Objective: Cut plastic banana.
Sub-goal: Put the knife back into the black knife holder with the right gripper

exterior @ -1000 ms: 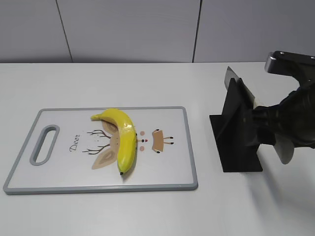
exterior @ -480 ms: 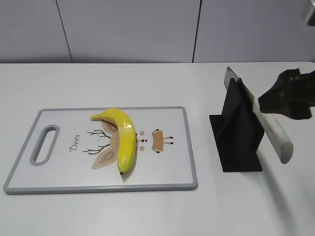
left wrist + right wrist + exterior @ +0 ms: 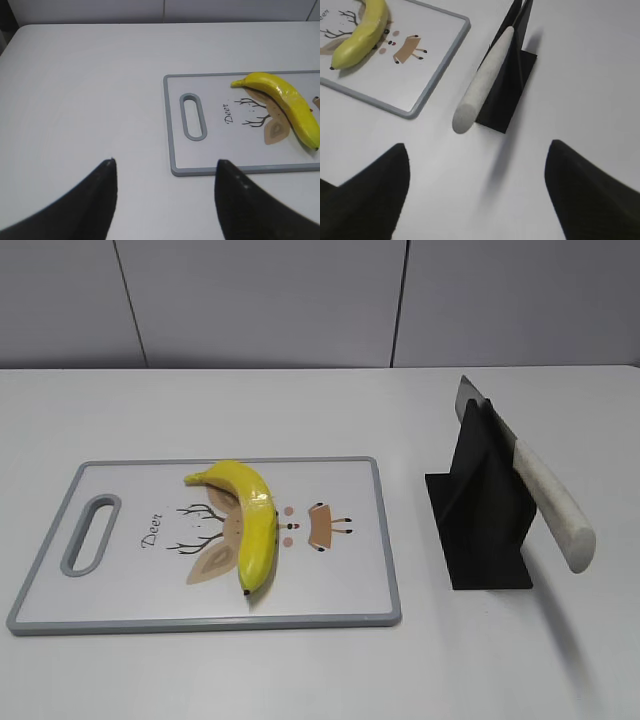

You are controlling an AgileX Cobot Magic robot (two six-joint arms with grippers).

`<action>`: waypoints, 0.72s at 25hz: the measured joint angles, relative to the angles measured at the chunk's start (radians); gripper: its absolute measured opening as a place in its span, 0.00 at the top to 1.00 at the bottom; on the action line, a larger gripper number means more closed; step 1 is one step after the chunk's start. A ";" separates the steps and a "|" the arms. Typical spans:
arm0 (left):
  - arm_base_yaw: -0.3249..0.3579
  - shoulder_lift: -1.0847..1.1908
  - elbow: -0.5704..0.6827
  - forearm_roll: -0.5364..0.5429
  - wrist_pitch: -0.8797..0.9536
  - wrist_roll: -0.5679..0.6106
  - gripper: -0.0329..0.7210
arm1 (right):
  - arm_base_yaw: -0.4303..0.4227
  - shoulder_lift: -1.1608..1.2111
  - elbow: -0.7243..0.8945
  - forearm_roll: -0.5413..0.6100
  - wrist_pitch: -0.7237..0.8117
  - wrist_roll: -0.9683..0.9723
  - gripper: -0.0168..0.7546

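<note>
A yellow plastic banana (image 3: 250,520) lies whole on a white cutting board with a grey rim (image 3: 390,540). A knife with a whitish handle (image 3: 550,502) rests slanted in a black stand (image 3: 480,510) to the right of the board. Neither arm shows in the exterior view. In the left wrist view my left gripper (image 3: 165,175) is open and empty above bare table, left of the board (image 3: 172,125) and banana (image 3: 290,102). In the right wrist view my right gripper (image 3: 477,160) is open and empty, apart from the knife handle (image 3: 482,82) and banana (image 3: 362,32).
The white table runs back to a grey panelled wall (image 3: 300,300). The board has a slot handle (image 3: 90,533) at its left end and a deer drawing under the banana.
My right arm, which was at the knife handle a second ago, has drawn back to the right and out of the exterior view. The knife stays in its stand. The banana has not moved.
</note>
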 joint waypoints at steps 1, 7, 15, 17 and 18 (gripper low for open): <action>0.000 0.000 0.000 0.000 0.000 0.000 0.18 | 0.000 -0.049 0.021 0.000 0.013 -0.015 0.15; 0.000 0.000 0.000 0.000 0.000 0.000 0.18 | 0.000 -0.264 0.072 -0.009 0.163 -0.051 0.21; 0.000 0.000 0.000 0.000 0.000 0.000 0.19 | 0.000 -0.419 0.122 -0.021 0.218 -0.053 0.21; 0.000 0.000 0.000 0.000 0.000 0.000 0.19 | 0.000 -0.448 0.122 -0.021 0.220 -0.053 0.21; 0.000 0.000 0.000 0.000 0.000 0.000 0.19 | 0.000 -0.464 0.122 -0.021 0.220 -0.053 0.21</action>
